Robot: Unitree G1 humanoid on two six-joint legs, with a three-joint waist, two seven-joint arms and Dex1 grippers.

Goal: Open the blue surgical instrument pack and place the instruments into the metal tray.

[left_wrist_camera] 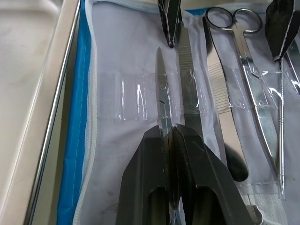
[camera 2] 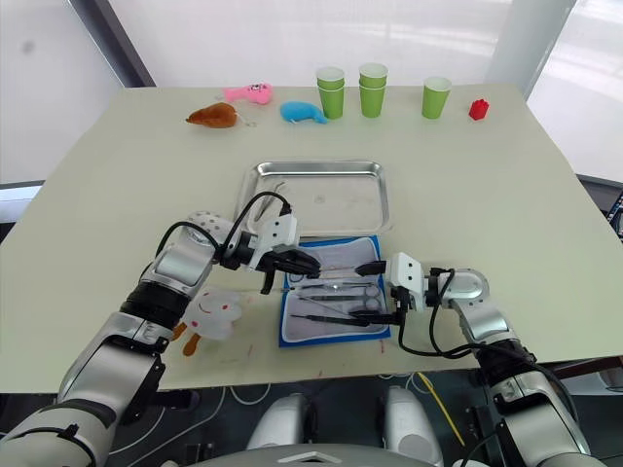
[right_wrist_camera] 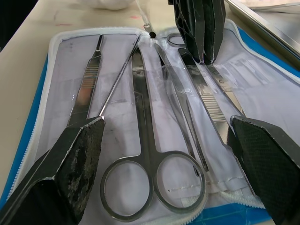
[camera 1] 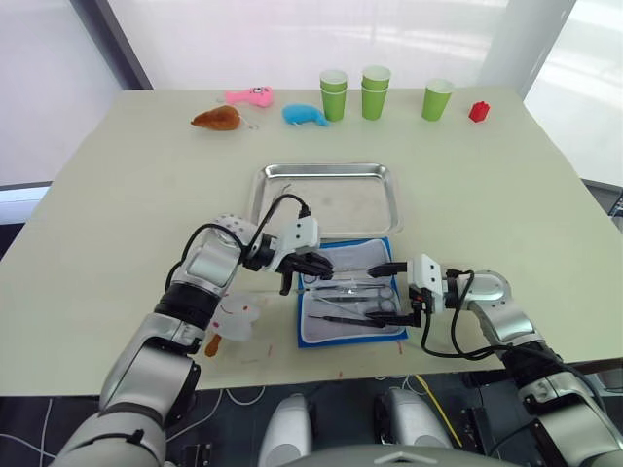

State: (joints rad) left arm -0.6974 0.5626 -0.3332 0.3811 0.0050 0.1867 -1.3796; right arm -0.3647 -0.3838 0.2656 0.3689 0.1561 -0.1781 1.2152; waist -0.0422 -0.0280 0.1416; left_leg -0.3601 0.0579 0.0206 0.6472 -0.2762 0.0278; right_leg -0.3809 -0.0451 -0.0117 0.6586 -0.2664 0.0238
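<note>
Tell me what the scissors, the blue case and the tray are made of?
The scissors look like polished steel: silvery, mirror-like. The blue case seems to be fabric with a pale lining and clear plastic loops, edged by a zipper. The tray looks like shiny metal, probably stainless steel, since it reflects light.

Left arm reaches forward and inward, elbow bent, its left hand [camera 1: 304, 269] angled down with the two black fingers [left_wrist_camera: 187, 159] pressed together. Right arm extends inward from the opposite side, forearm low; its right hand [camera 1: 389, 292] points toward the left hand, fingers [right_wrist_camera: 70, 159] spread wide apart.
</note>
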